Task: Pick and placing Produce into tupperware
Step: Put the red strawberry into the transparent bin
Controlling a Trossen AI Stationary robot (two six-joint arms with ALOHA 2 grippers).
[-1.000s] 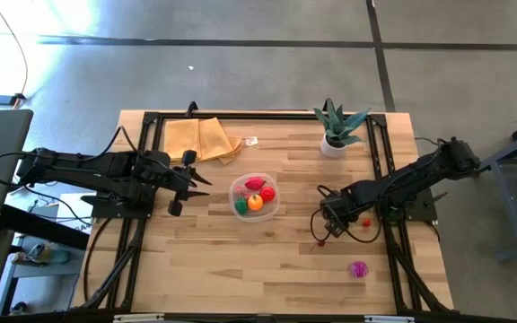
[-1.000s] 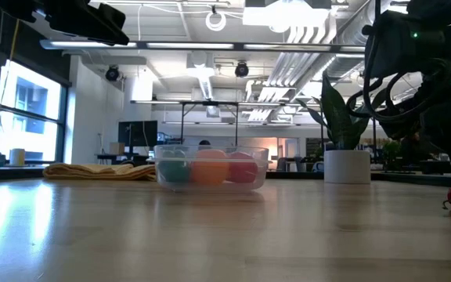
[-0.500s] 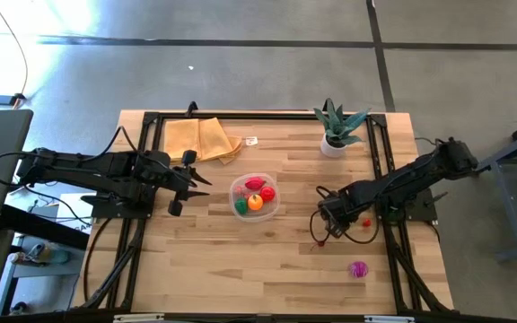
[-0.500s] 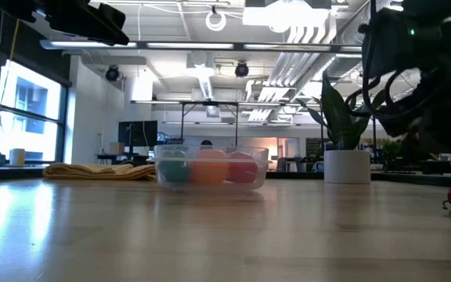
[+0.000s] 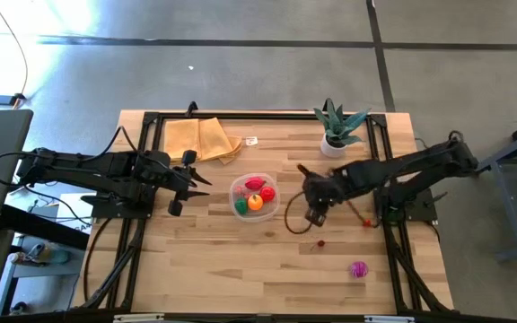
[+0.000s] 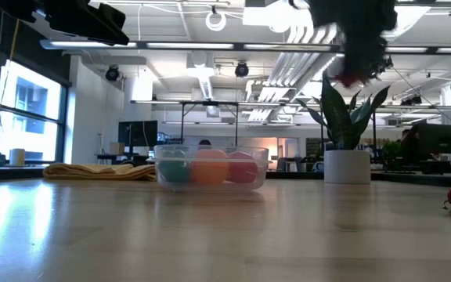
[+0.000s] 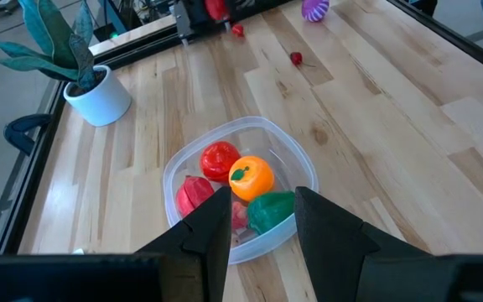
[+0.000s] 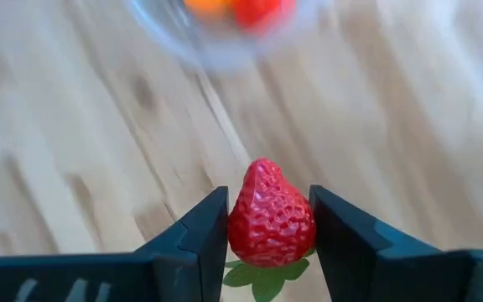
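The clear tupperware (image 5: 254,196) sits mid-table, holding a red tomato, an orange piece and a green piece (image 7: 251,179). My right gripper (image 5: 313,213) hangs to its right, above the table, shut on a red strawberry (image 8: 271,214), which shows blurred high in the low view (image 6: 351,78). Loose produce lies on the wood: a small red piece (image 5: 321,241), another red one (image 5: 366,222) and a magenta one (image 5: 358,268). My left gripper (image 5: 189,182) waits open, left of the tupperware (image 7: 240,189). My right gripper pinches the strawberry by its two sides (image 8: 240,220) between both fingers (image 8: 199,231). Its pointed tip faces away from the wrist, and its green leaves (image 8: 267,277) lie back between the fingers. The fruit is lifted clear of the table.
A spiky potted plant (image 5: 335,126) stands at the far right and a folded tan cloth (image 5: 203,139) lies at the far left. A small white tag (image 5: 252,141) rests near the cloth. Black frame rails run along the table's left and right sides.
My right gripper has risen from low over the table near its right side and swung left toward the tupperware, carrying the strawberry. The loose red and magenta pieces have stayed where they were.
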